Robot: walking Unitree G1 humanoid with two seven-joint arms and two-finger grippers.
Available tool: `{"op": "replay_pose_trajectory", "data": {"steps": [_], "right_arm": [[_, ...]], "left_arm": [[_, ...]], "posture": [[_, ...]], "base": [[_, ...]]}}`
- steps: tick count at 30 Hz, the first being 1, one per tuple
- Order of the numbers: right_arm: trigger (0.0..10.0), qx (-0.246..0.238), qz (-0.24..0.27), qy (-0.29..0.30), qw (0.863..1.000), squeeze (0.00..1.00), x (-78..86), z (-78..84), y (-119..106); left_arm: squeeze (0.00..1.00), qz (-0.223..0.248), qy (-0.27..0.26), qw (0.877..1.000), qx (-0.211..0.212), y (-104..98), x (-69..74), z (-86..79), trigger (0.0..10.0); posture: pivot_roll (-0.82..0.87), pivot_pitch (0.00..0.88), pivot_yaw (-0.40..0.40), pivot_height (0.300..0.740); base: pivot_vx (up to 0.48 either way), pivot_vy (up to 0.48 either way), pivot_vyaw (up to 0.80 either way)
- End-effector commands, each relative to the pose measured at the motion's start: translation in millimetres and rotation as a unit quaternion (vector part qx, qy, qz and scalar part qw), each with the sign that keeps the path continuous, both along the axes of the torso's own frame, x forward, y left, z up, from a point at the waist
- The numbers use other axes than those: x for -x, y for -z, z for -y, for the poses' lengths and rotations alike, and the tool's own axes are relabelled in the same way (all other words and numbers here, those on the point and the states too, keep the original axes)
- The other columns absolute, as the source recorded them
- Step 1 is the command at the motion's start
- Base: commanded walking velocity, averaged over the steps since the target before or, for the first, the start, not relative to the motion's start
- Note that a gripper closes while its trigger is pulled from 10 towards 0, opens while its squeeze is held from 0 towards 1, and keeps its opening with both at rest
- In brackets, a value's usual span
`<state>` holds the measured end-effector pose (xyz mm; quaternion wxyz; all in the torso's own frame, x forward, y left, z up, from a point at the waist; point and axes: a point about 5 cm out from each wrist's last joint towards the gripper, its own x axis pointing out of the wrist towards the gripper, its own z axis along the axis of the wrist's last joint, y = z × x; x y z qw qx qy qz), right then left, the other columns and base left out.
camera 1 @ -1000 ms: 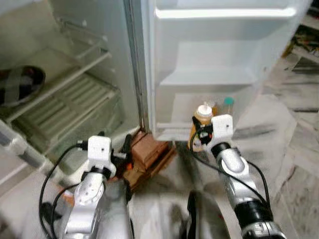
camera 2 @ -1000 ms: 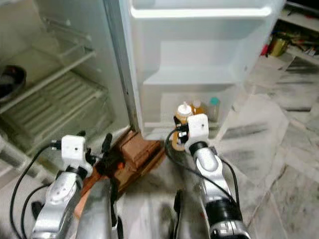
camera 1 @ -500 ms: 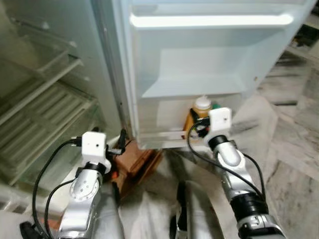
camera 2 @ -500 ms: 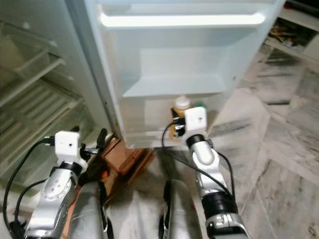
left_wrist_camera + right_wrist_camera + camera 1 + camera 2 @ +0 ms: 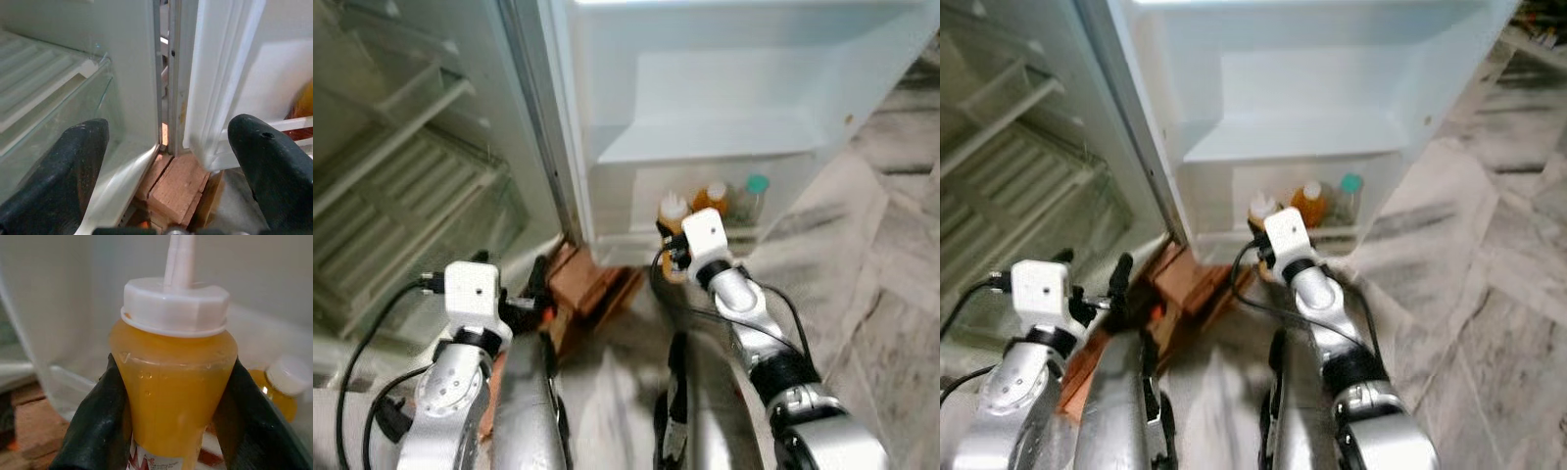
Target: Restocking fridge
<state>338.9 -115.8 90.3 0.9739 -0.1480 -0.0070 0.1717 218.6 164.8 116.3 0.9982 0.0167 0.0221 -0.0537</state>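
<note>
A grey-veined marble floor (image 5: 891, 294) runs under an open fridge, whose white door (image 5: 724, 108) stands swung wide and serves as the landmark here. To the left of the door, past the hinge post, the fridge body shows ribbed white shelves (image 5: 401, 196) and a clear drawer front (image 5: 98, 112). Beneath the door's hinge corner a stack of red-brown bricks (image 5: 592, 289) lies on the floor, close under the door's lower edge. The door's bottom bin (image 5: 1332, 235) holds two bottles standing upright side by side: an orange one with a white cap (image 5: 1311, 203) and, further from the hinge, a clear one with a teal cap (image 5: 1349, 196). The right gripper (image 5: 171, 431) is at the front of this bin, nearer the hinge than those two, its black fingers (image 5: 98, 426) closed against both sides of a squeeze bottle of yellow-orange sauce (image 5: 173, 382) with a white nozzle cap; the bottle is upright, and whether its base rests in the bin or hangs clear cannot be told. The orange bottle stands just behind it. The left gripper (image 5: 166, 161) hovers low before the gap between fridge body and door, above the bricks, its two fingers spread wide with nothing between them.
</note>
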Motion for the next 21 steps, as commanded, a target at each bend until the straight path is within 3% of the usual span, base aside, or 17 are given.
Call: {"op": "replay_pose_trajectory", "data": {"steps": [1, 8, 12, 21], "right_arm": [[10.0, 0.013, 0.016, -0.004, 1.0, 0.0, -4.0, -2.3, -3.7], [10.0, 0.005, 0.087, -0.01, 0.996, 0.0, -22.7, -10.5, -38.7], [10.0, 0.019, 0.173, -0.023, 0.985, 0.0, -28.0, -24.8, -67.1], [10.0, 0.098, 0.242, -0.01, 0.965, 0.0, -29.3, -25.9, -74.5]], "left_arm": [[0.0, -0.008, -0.004, 1.0, 0.004, -3.1, 5.4, -2.1, 10.0], [0.0, -0.022, -0.012, 1.0, 0.006, -11.3, 23.5, -3.1, 10.0], [0.0, -0.035, -0.022, 0.999, 0.005, -18.0, 33.6, -7.3, 10.0], [0.0, -0.053, -0.012, 0.998, 0.014, -24.1, 42.8, -1.0, 10.0]], "posture": [[0.16, 0.338, -0.003, 0.581], [0.21, 0.386, -0.021, 0.581], [0.24, 0.416, -0.004, 0.581], [0.25, 0.462, 0.017, 0.581]], "base": [[0.0, 0.0, 0.0], [0.0, 0.0, 0.0], [0.0, 0.0, 0.0], [0.0, 0.0, 0.0]]}}
